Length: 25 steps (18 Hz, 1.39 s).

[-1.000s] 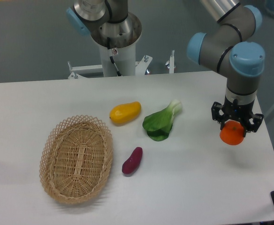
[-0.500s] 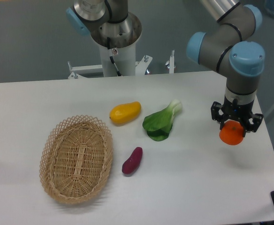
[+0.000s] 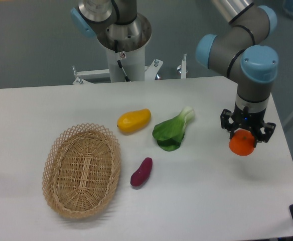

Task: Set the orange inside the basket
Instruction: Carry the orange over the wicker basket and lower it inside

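The orange (image 3: 241,144) is a small round bright fruit held in my gripper (image 3: 244,138) at the right side of the table, well above the surface. The gripper's black fingers are shut around its top. The basket (image 3: 81,168) is a large oval tan wicker one with a lattice rim, lying empty at the front left of the table, far from the gripper.
A yellow-orange mango-like fruit (image 3: 134,120), a green leafy vegetable (image 3: 172,129) and a purple sweet potato (image 3: 141,172) lie between the gripper and the basket. The arm's base column (image 3: 121,40) stands behind the table. The table's right edge is close to the gripper.
The gripper has moved slightly left with the orange in it. Everything else is still.
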Each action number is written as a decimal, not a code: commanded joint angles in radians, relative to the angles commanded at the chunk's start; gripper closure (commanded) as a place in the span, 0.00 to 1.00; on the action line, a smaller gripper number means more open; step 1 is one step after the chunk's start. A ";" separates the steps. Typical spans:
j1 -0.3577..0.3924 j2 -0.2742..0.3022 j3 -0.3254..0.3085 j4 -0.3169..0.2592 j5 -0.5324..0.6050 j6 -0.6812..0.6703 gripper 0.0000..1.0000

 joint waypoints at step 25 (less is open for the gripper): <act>-0.566 -0.024 -0.014 0.077 0.006 -0.534 0.30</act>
